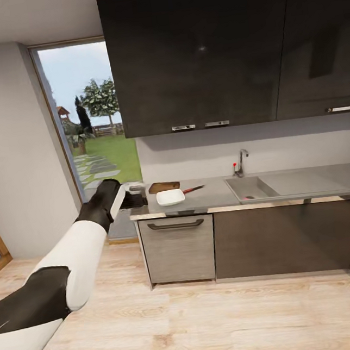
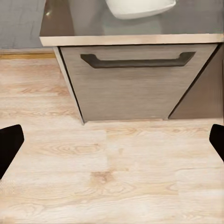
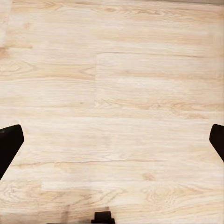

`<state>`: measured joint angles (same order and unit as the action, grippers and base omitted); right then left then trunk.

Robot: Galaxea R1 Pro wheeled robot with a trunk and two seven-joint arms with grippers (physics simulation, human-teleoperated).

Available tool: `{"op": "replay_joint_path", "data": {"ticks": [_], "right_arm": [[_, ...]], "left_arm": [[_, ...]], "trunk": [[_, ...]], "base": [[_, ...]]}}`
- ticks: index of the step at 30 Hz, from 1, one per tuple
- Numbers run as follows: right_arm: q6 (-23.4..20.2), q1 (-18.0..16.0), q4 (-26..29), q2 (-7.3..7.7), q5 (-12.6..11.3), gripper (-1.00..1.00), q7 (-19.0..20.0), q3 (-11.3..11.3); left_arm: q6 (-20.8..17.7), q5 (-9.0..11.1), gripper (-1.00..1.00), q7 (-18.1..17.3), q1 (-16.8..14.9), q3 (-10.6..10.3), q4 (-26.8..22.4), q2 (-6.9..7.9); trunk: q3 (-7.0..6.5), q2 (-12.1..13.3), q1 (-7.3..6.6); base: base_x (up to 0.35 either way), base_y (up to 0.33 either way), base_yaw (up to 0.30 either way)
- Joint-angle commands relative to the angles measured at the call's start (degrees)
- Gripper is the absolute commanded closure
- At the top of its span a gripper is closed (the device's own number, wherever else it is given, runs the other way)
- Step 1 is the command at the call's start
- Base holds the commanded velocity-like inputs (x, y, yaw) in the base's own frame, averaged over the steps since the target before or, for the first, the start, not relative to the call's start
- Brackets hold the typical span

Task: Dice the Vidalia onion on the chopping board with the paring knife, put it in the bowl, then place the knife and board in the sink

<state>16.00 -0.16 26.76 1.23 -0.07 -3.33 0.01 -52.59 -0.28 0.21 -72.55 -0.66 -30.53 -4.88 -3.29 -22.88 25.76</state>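
Both grippers wide open over the wooden floor (image 3: 112, 93), left gripper (image 2: 112, 140) and right gripper (image 3: 112, 140) holding nothing. Farther off on the worktop (image 1: 216, 194), white bowl (image 1: 170, 197) well left of the sink (image 1: 250, 188), chopping board (image 1: 163, 187) just behind the bowl, paring knife (image 1: 193, 189) between bowl and sink. Something small and red inside the sink, too tiny to tell.

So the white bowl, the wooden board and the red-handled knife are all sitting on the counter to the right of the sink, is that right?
Not quite: they sit to the left of the sink, not the right. The head view shows the bowl, the chopping board and the paring knife grouped on the countertop near its left end.
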Motion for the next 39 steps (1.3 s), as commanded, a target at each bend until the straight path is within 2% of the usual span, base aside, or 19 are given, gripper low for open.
{"op": "replay_joint_path", "data": {"ticks": [1,7,25,32,39], "right_arm": [[0.2,0.0,0.0,0.0,0.0,-1.0,-0.1,0.0],[0.2,0.0,0.0,-0.03,0.0,-1.0,-0.1,0.0],[0.2,0.0,0.0,0.09,0.0,-1.0,-0.1,-0.1],[0.2,0.0,0.0,0.09,0.0,-1.0,-0.1,0.0],[0.2,0.0,0.0,0.09,0.0,-1.0,-0.1,0.0]], "left_arm": [[-0.3,-0.1,-1.0,0.0,-0.4,-0.4,0.3,-0.11],[-0.3,-0.3,-1.0,0.1,-1.0,-1.6,0.6,-0.21],[-0.3,-0.2,-1.0,0.1,-1.0,-1.8,0.7,-0.39],[-0.3,-0.1,-1.0,0.1,-1.0,-3.0,0.8,-0.45],[-0.3,-0.2,-1.0,0.1,-1.0,-3.2,0.6,-0.45]], "trunk": [[0.03,0.0,0.02],[0.03,0.0,0.02],[0.03,0.0,0.02],[0.03,0.0,0.02],[0.03,0.0,0.02]], "base": [[0.0,0.0,0.0],[0.0,0.0,0.0],[0.0,0.0,0.0],[0.0,0.0,0.0],[0.0,0.0,0.0]]}}
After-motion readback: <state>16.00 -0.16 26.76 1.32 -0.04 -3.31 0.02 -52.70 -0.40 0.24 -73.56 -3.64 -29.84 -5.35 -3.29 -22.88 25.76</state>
